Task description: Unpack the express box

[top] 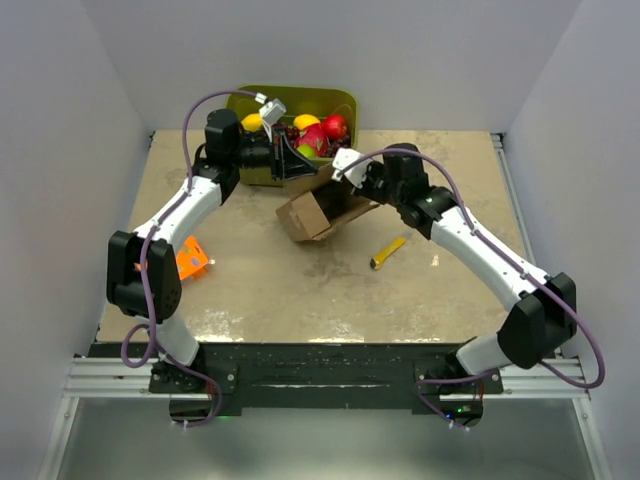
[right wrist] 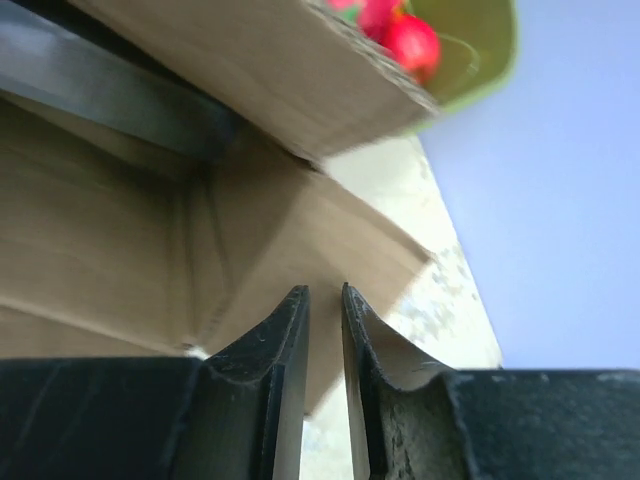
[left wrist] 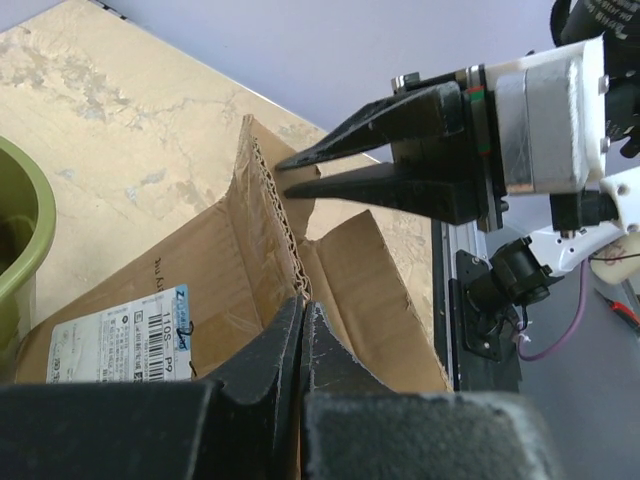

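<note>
Orange is the nearest thing on the table (top: pixel 300 290): one flat package (top: pixel 190 258) beside the left arm's elbow. One yellow utility knife (top: pixel 388 252) lies apart on the right side.

Past them, mid-table and just in front of the bin (top: pixel 340 100), sits the express box (left wrist: pixel 215 270). It is tipped over with its flaps open and its white label (left wrist: pixel 120 345) facing the left wrist camera.

The left gripper (left wrist: pixel 304 312) has its jaws closed hard on the corrugated edge of one flap. The right gripper (left wrist: pixel 285 176) reaches in from the other side, jaws nearly together. Its tips sit near the same upright flap's edge but are apart and hold nothing.

The step in hand looks like spreading the flaps to get at the inside. It would go best if one arm stays anchored while the other draws its flap outward and down. The pull should run along the fold line, not across it, or the cardboard may tear or slip free. The box should also be kept from sliding into the bin. No contents can be seen inside from here.

By count there is one package, one knife, one box, two grippers and one olive-green bin. At least five pieces of fruit (top: pixel 335 127) show in it, two yellow, two red and one green. The left arm may hide others.
</note>
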Robot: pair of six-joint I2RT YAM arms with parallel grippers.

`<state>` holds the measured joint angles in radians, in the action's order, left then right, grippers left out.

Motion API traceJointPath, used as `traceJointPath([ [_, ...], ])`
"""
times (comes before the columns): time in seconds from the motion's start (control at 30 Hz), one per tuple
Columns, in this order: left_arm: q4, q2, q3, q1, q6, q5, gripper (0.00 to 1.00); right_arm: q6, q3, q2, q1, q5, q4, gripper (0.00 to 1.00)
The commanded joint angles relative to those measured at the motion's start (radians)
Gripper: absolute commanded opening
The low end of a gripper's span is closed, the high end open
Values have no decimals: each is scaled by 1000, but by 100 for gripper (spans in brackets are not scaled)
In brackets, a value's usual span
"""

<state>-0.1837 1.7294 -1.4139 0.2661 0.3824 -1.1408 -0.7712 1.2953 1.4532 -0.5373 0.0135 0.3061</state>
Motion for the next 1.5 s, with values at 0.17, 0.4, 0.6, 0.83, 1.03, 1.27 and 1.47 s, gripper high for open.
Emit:
traceJointPath([
  [0.17, -19, -33, -8, 5, -2, -60, 0, 200, 26, 81, 7, -254, 108, 23],
  [0.4, -11, -34, -10, 5, -11, -69, 0, 256, 50, 1, 17, -385, 61, 26],
  [0.6, -69, -21, -5, 5, 36, -74, 0, 55, 61, 15, -62, -397, 122, 27],
  [0.83, -108, -13, -2, 5, 79, -97, 0, -39, 65, 117, -118, -300, 85, 27],
  [1.03, -106, -13, 10, 10, 90, -93, 0, -111, 134, 161, -158, -363, 119, 27],
  [1.27, -76, -13, 21, 18, 67, -57, 0, -74, 229, 116, -220, -429, 117, 29],
  [1.47, -111, -10, 38, 25, 93, -56, 0, -74, 231, 124, -220, -483, 145, 31],
])
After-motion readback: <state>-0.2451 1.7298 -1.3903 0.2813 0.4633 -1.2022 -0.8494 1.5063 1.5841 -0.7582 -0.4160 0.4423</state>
